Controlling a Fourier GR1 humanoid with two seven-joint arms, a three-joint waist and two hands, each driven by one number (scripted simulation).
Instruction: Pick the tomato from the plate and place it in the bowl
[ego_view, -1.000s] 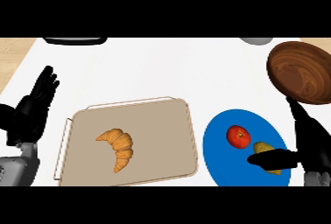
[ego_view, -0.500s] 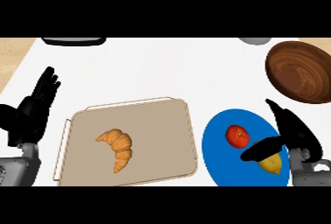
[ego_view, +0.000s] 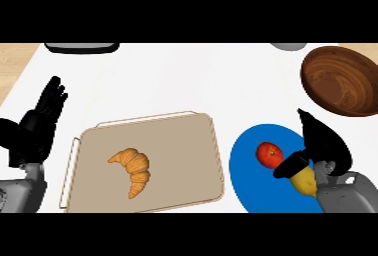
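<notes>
The white surface (ego_view: 184, 80) carries a tan tray (ego_view: 184, 150) with a croissant (ego_view: 133, 171), a blue plate (ego_view: 255, 185) and a wooden bowl (ego_view: 341, 81) well apart beyond it. The right hand (ego_view: 325, 145) hovers spread over the plate, thumb just beside the tomato (ego_view: 269, 154), nothing pinched. The left hand (ego_view: 40, 120) rests open at the left edge. A yellow fruit (ego_view: 303, 181) lies under the palm; closing now could catch it instead, or nudge the tomato away.
</notes>
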